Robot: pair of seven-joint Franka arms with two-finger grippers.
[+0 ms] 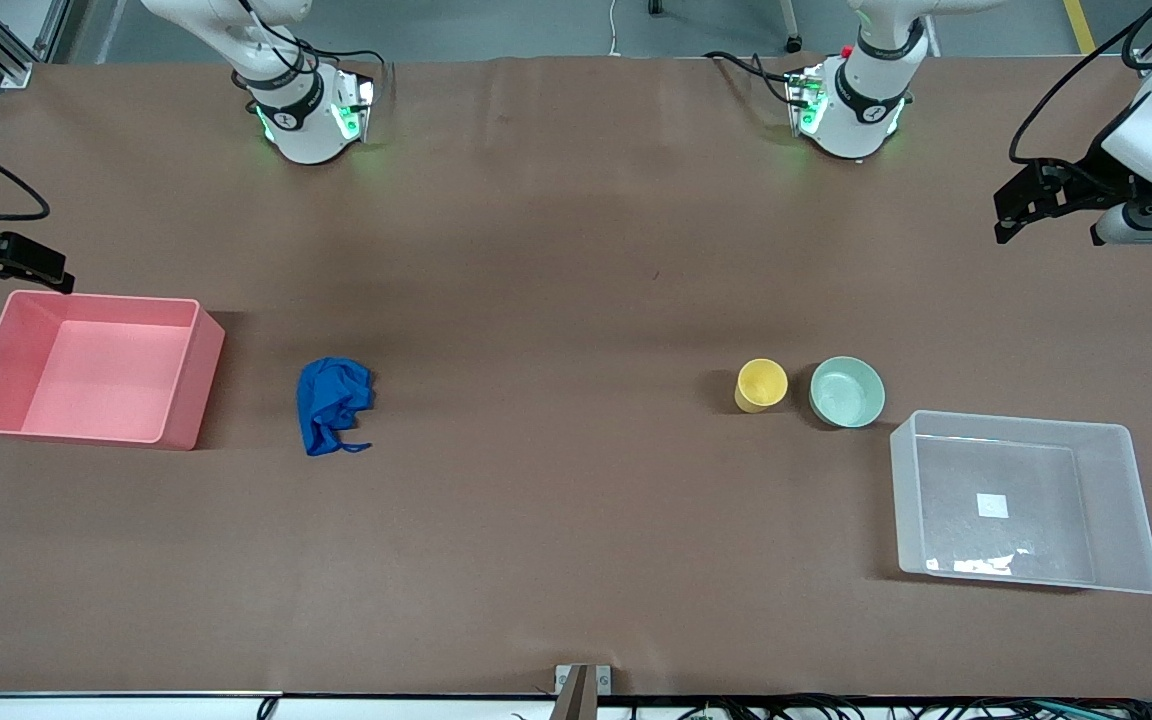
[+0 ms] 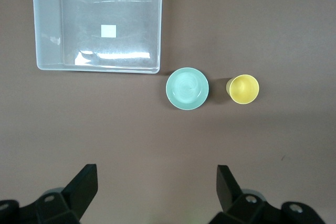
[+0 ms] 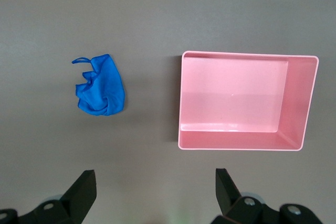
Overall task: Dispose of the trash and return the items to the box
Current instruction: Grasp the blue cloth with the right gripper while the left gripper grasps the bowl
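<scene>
The trash, a crumpled royal-blue cloth, lies on the table toward the right arm's end, beside the pink bin. A yellow cup and a mint-green bowl stand side by side, upright and empty, toward the left arm's end. The clear box sits just nearer the front camera than the bowl and holds nothing. My left gripper hangs high and open over bare table at that end. My right gripper hangs open over the table by the pink bin's edge.
The pink bin is empty, at the right arm's end of the table. Brown table surface stretches between the cloth and the cup. Both arm bases stand along the table edge farthest from the front camera.
</scene>
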